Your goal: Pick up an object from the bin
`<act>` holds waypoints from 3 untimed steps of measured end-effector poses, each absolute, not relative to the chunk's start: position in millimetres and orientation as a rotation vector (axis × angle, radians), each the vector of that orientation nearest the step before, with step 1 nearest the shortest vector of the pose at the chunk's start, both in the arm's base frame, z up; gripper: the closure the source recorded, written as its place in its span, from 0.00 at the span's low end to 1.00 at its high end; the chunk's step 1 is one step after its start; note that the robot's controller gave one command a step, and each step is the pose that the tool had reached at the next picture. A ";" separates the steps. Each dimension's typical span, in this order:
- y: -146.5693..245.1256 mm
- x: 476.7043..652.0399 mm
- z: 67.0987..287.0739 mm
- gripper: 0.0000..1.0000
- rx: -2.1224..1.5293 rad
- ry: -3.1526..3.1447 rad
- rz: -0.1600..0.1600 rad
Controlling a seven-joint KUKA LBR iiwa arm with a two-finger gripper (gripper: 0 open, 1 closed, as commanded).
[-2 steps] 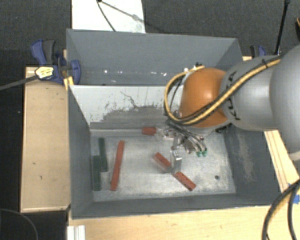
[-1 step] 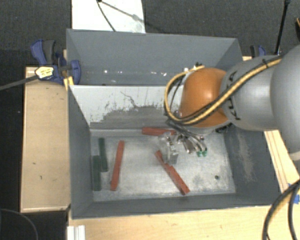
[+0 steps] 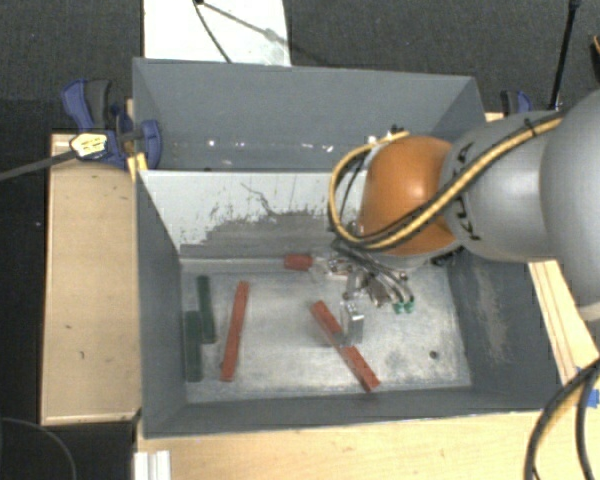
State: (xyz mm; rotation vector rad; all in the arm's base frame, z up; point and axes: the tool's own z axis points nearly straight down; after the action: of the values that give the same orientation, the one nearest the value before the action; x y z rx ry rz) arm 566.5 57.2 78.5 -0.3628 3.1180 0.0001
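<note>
Grey bin (image 3: pixel 300 118), floor sparsely littered. Everything lies flat and at odd angles, so it looks tossed in loose rather than arranged.

Arm enters from the right of the frame, with its orange wrist cover (image 3: pixel 405 193) over the centre-right of the bin. The gripper (image 3: pixel 354 324) points straight down at the floor. It sits low over the upper half of a red-brown bar (image 3: pixel 360 366), which runs diagonally from centre to lower right. Likely reason for the pose: a top-down pinch across the bar's narrow width. The bar lies alone with bare floor on both sides, so it makes an easy target. Whether the gripper is spread, closed or already pinching the bar cannot be told, as the wrist hardware crowds that spot. The bar rests on the floor and is not lifted.

Count:
- Long red-brown sticks: two. One is the bar under the gripper; the other (image 3: pixel 233 330) lies roughly front to back at centre left.
- Dark green sticks: two, overlapping near the left wall (image 3: pixel 205 308) (image 3: pixel 193 348).
- Short red block: one (image 3: pixel 298 262), against the back wall.
</note>
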 end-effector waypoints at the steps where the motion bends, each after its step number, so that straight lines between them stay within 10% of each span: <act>1: 1.7 548.7 72.3 0.00 0.134 3.138 -0.001; 2: 2.9 548.7 72.1 0.00 0.129 3.139 0.000; 3: 76.5 594.0 121.5 0.00 -0.297 3.119 0.006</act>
State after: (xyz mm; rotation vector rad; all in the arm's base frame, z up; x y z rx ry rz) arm 594.0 76.5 121.5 -0.2970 3.1185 0.0056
